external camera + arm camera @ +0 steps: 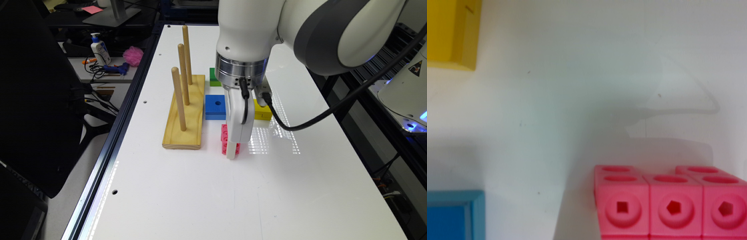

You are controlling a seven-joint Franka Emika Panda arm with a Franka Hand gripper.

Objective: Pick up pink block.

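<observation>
The pink block (225, 136) lies on the white table (200, 193), just in front of the blue block. It is a bright pink oblong of joined cubes with round dimples. My gripper (231, 154) has come straight down onto it and reaches the table surface, covering the block's side toward the exterior view's right. In the wrist view the pink block (672, 205) sits very close, three dimpled cube faces turned toward the camera. The gripper is shut, but whether it holds the block cannot be made out.
A wooden base with three upright pegs (185, 116) stands toward the exterior view's left of the blocks. A blue block (215, 106), a yellow block (263, 111) and a green block (213, 78) lie behind the gripper. A pink puff (133, 55) rests on a side desk.
</observation>
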